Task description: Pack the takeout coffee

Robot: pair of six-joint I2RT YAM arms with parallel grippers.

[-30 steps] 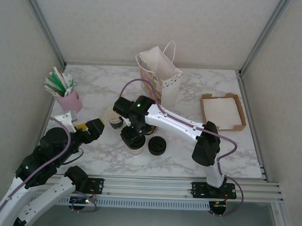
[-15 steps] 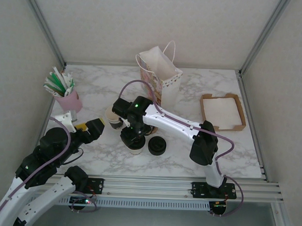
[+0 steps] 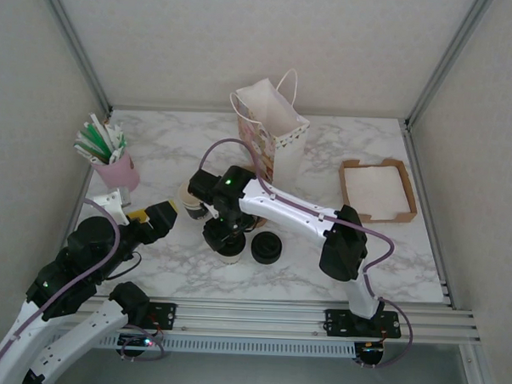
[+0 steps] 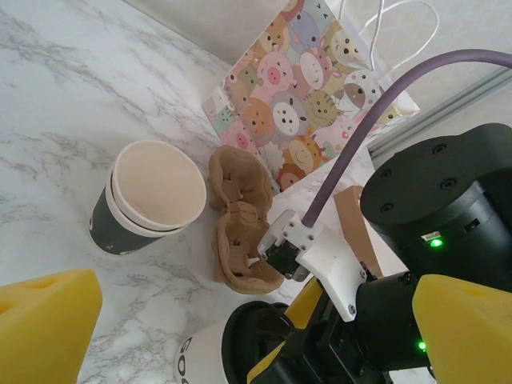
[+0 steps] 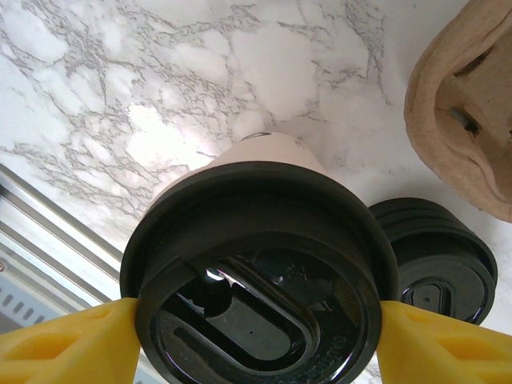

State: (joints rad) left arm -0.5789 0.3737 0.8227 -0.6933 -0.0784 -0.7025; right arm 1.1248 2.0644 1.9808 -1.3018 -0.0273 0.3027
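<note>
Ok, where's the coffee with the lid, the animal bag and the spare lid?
takeout coffee (image 5: 260,276): right wrist view, on its black lid.
animal bag (image 4: 304,92): left wrist view, on its printed side.
spare lid (image 3: 266,247): top view, its top.

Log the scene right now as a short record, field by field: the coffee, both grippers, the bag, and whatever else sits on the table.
takeout coffee: lidded, upright, between the right gripper's fingers
right gripper: shut on the takeout coffee at its lid
left gripper: open, holding nothing, left of the coffee
paper bag: upright, top open, behind the coffee
spare lid: flat on the table, right of the coffee
lidless cups: nested, beside the pulp carrier
far left: pink cup of packets
far right: cardboard tray
</note>
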